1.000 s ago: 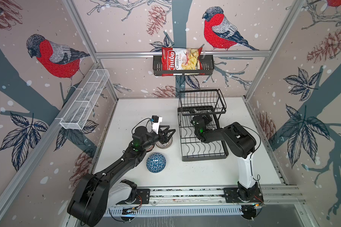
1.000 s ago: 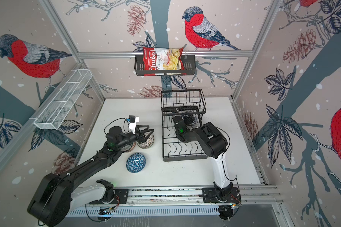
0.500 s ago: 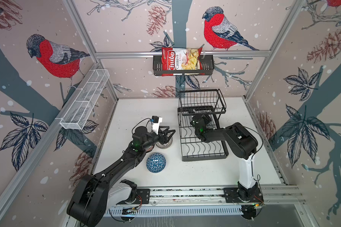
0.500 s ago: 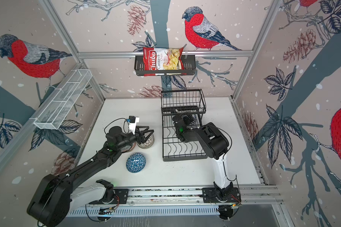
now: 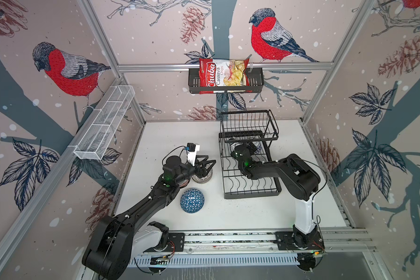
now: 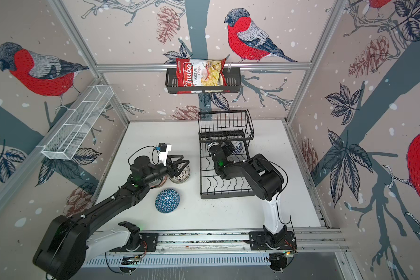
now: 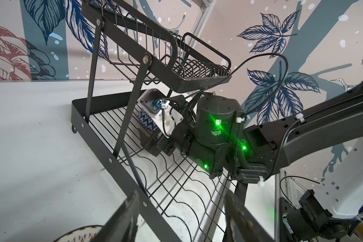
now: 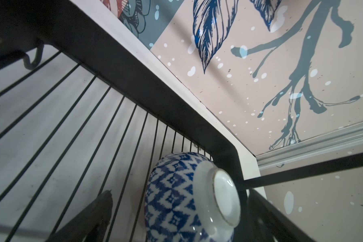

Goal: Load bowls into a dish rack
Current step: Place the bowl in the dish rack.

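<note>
Dish rack (image 5: 252,195) stands right of centre on the white counter (image 5: 228,218), its raised basket at the far end. Right arm reaches into the lower tier under that basket. Right pincer (image 8: 179,193) is spread wide, not clamping. A blue-and-white diamond bowl (image 8: 172,209) lies on its side on the base wires at the far right corner of the rack, foot ring facing the wrist camera, between the fingers (image 8: 92,211) with a clear gap on one side. The same bowl shows in both top views, tucked below the basket (image 6: 237,148).

Left pincer (image 5: 207,167) hovers just left of the rack, jaws parted, nothing between them. The left wrist view shows rack wires, the counter and the right arm beyond the gap. It sits right over a grey-striped bowl (image 5: 201,179) on the counter; it does not touch. A reddish-rimmed bowl (image 6: 160,182) is mostly hidden under the left arm, just beside the grey one. A blue triangle bowl (image 5: 192,200) sits upright nearer the rail, apart from both.

Background: chips bag (image 5: 222,75) in the black wall basket, white mesh tray (image 5: 104,126) on the left wall.
</note>
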Robot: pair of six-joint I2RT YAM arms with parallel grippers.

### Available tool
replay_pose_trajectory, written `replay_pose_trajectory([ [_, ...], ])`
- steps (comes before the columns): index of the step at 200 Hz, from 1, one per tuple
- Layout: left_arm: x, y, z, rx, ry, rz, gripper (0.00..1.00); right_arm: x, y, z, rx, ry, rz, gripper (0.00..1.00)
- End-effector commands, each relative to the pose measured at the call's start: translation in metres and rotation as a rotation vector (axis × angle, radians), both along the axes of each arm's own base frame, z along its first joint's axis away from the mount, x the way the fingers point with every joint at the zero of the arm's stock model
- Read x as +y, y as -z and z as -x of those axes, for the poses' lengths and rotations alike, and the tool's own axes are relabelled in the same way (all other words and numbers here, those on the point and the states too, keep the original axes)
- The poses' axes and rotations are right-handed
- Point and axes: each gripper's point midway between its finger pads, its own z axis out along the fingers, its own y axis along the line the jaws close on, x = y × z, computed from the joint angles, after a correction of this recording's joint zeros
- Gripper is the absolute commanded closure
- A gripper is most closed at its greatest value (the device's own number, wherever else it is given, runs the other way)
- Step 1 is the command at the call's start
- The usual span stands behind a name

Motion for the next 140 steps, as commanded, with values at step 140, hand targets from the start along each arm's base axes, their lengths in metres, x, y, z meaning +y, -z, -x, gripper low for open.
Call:
replay_pose_trajectory([
  [140,0.01,-0.006,-0.006,-0.015,-0.08,0.034,0.36,-0.018,-0.027,0.057,-0.084,0.075,-0.091,0.0],
])
